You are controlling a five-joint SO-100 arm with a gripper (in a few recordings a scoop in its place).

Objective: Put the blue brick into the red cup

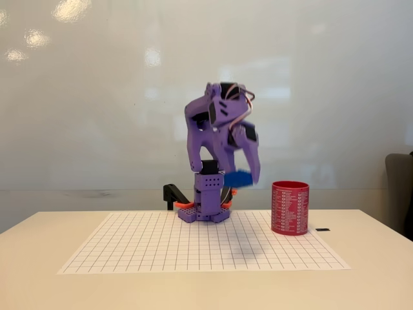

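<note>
The purple arm is folded up over its base (204, 210) at the back of the grid mat. Its gripper (244, 177) hangs down to the right of the base, shut on the blue brick (237, 178), which is held well above the table. The red cup (290, 207) with white print stands upright on the mat's right side, to the right of and below the held brick. The brick sits left of the cup's rim, not over its opening.
A white mat with a black grid (193, 248) covers the tabletop. A small black object (322, 229) lies right of the cup. Black and orange clamps (173, 194) sit beside the base. A dark chair (400, 194) stands at the right edge.
</note>
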